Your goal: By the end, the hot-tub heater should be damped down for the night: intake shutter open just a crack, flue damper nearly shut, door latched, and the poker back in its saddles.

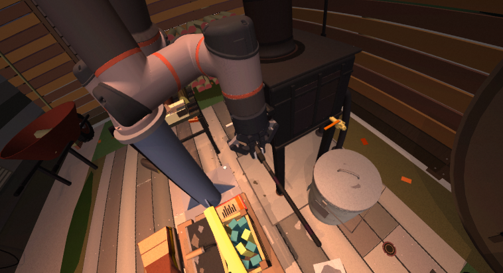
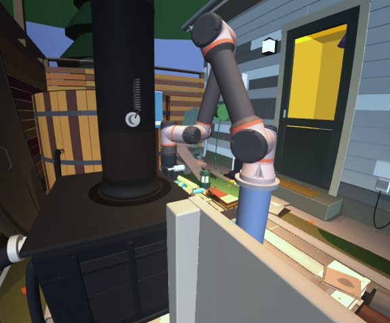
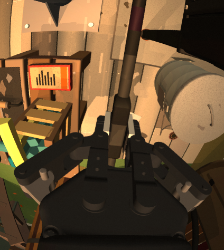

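Observation:
My gripper (image 1: 256, 149) (image 3: 118, 129) hangs beside the front left corner of the black heater (image 1: 309, 81) (image 2: 94, 222), well above the deck. The long dark poker (image 1: 286, 196) (image 3: 126, 71) is clamped by its handle end in the closed fingers, and its shaft slants down and away over the stone slabs, past the heater's front leg, towards the lidded ash bucket (image 1: 343, 185) (image 3: 198, 101). The flue pipe (image 2: 124, 97) rises from the heater top, with a round damper knob and coil spring (image 2: 133, 119) on its side. The heater's door and shutter are hidden from me.
The heater's front leg (image 1: 279, 169) stands right next to the poker's shaft. A wooden crate of kindling and blocks (image 1: 225, 233) (image 3: 39, 105) sits on the deck below the arm's blue pedestal (image 1: 176, 162). A red wheelbarrow (image 1: 42, 134) stands at the left.

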{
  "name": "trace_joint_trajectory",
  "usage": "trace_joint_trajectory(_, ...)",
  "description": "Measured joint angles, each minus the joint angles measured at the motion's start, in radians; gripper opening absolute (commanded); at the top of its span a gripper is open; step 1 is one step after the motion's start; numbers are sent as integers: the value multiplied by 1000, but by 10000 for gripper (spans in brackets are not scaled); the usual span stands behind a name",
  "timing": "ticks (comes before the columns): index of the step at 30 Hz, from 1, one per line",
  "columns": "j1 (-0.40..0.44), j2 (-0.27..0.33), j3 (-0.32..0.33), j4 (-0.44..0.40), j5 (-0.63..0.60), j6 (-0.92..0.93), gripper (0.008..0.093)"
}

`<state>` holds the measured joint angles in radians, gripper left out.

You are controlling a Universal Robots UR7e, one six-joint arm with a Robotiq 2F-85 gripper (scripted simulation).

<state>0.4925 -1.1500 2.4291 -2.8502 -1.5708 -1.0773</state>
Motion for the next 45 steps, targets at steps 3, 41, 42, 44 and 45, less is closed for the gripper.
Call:
trace_joint_trajectory(3,0,0,0,0,0,0,80)
trace_joint_trajectory(41,0,105,-1,-104,0,0,80)
trace_joint_trajectory(42,0,105,-1,-104,0,0,80)
trace_joint_trajectory(44,0,105,-1,-104,0,0,80)
trace_joint_trajectory(45,0,105,-1,-104,0,0,80)
